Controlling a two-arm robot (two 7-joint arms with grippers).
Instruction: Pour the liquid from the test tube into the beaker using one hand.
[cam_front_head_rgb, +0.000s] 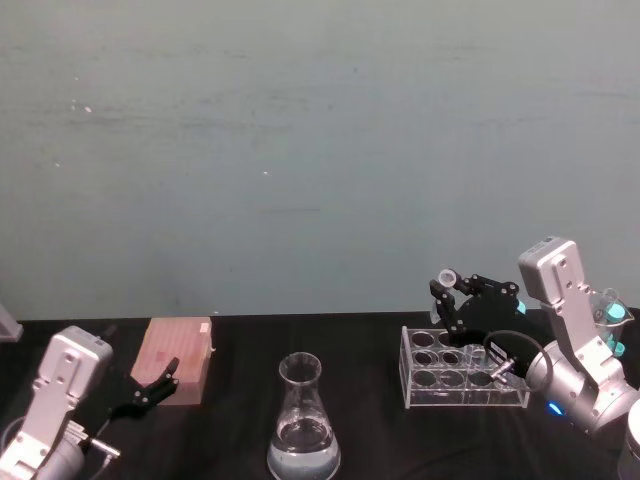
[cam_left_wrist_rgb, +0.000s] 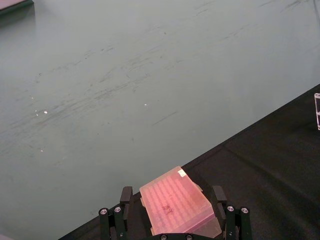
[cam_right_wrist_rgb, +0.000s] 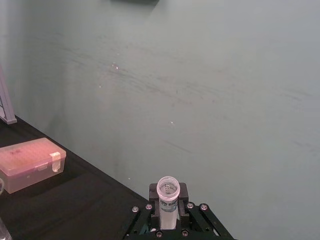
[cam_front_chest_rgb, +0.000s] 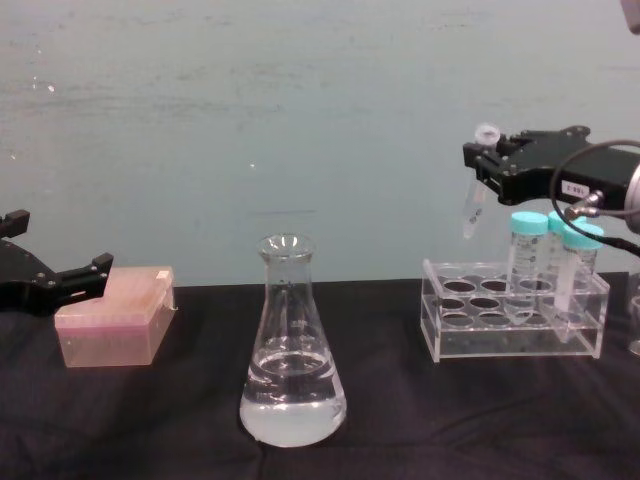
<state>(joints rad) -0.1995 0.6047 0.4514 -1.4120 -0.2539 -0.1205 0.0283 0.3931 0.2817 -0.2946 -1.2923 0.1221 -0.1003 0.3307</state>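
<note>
At the counter's (cam_front_chest_rgb: 400, 420) left end, the left claw (cam_front_head_rgb: 155, 385) rests parked with its fingers apart, just beside 1 pink box (cam_front_head_rgb: 180, 358). Mid-counter stands 1 beaker (cam_front_chest_rgb: 292, 345), upright, with clear liquid (cam_front_chest_rgb: 292, 405) pooled across its wide base. Farther right, the right claw (cam_front_chest_rgb: 487, 165) is clamped on 1 test tube (cam_front_chest_rgb: 470, 210), held clear above 1 acrylic rack (cam_front_chest_rgb: 515, 320) that carries what look like 3 teal-capped tubes (cam_front_chest_rgb: 528, 260). The tube's long axis is near upright, rim up, pointed end down. The beaker's mouth lies to the left of the right claw and lower, well apart. Judgement: carry the tube leftward over the neck before tipping. The tube's contents cannot be made out.
</note>
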